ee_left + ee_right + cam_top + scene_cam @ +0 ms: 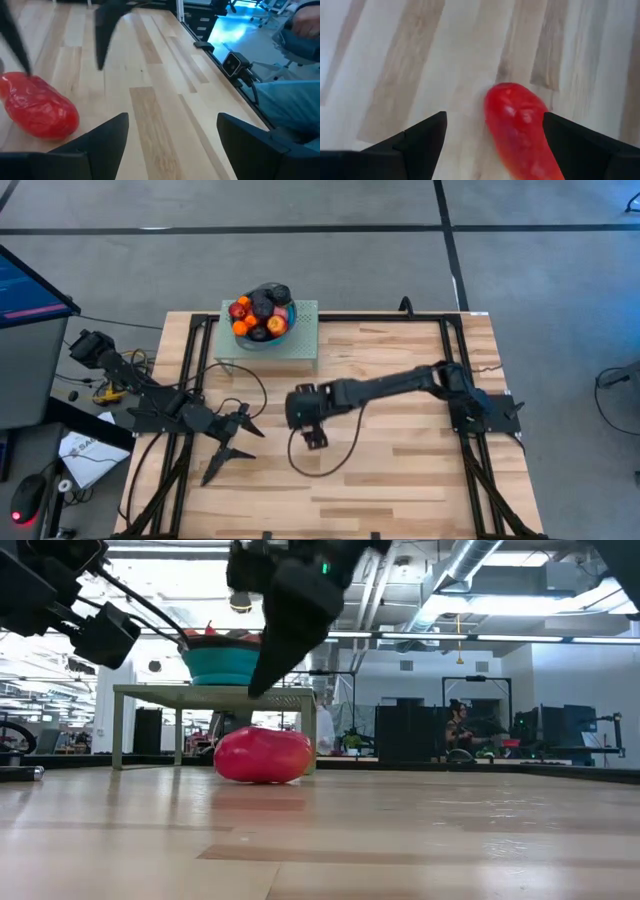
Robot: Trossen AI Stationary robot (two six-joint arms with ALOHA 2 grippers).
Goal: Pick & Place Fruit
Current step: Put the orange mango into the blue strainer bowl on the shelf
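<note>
— Most of the fruit sits piled in the blue bowl [262, 320] on the small green stand [303, 345] near the top centre of the high view. One piece is left on the table [400, 470]: the long red-orange piece [263, 755].

— Where exactly does that piece lie?

— In the low view it rests flat on the wood at centre left, in front of the stand. In the high view I cannot see it; the right arm's wrist covers that spot near the picture's middle.

— And the right gripper [492, 132]?

— It hangs directly over the piece with its fingers spread wide. The right wrist view shows the red piece between the two dark fingers, nearer the one at lower right, and touching neither. The low view shows a finger tip just above the fruit, with a gap.

— So how far along?

— My judgement: nearly finished. This last piece has yet to be gripped, lifted and carried up to the bowl.

— The left gripper [228, 442]?

— Waiting at lower left in the high view, its fingers also spread, holding nothing. Its wrist camera sees the red piece at the frame's left edge, well apart.
</note>
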